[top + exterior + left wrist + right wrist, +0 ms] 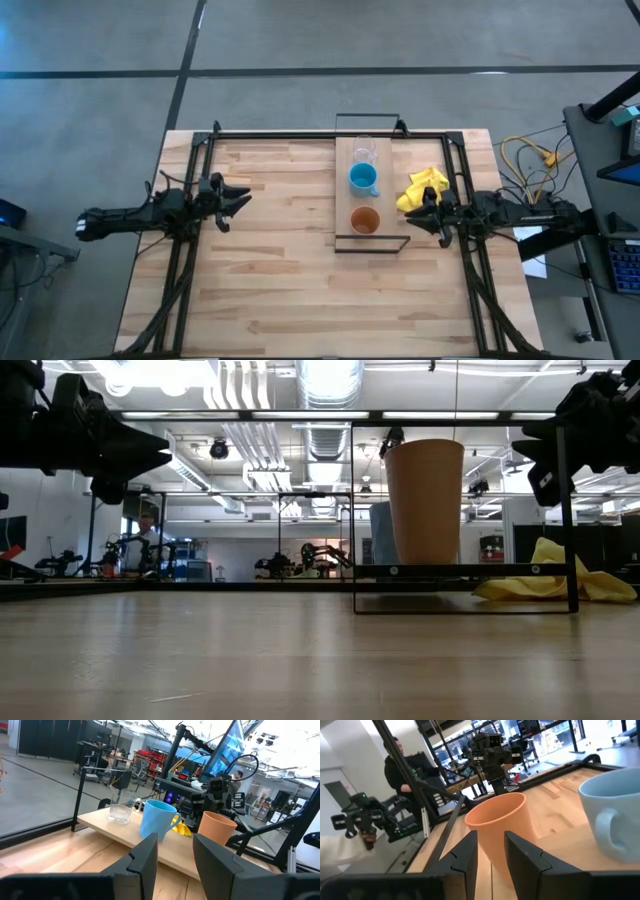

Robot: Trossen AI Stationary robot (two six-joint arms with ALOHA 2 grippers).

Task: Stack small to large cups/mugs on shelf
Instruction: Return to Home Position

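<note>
Left gripper hung parted and empty over my wooden surface; right gripper, likewise parted, just beside a crumpled yellow cloth. Clear glass cup, light-blue handled mug and tapered brown-orange cup lined the wire-framed light-wood shelf.

Robotics lab: exposed ceiling ducts and strip lights hang over other robot arms. A lit monitor, yellow cables and a concrete floor surround the wooden tabletop.

glass cup | blue mug | brown cup | upright (one row) on shelf
</note>
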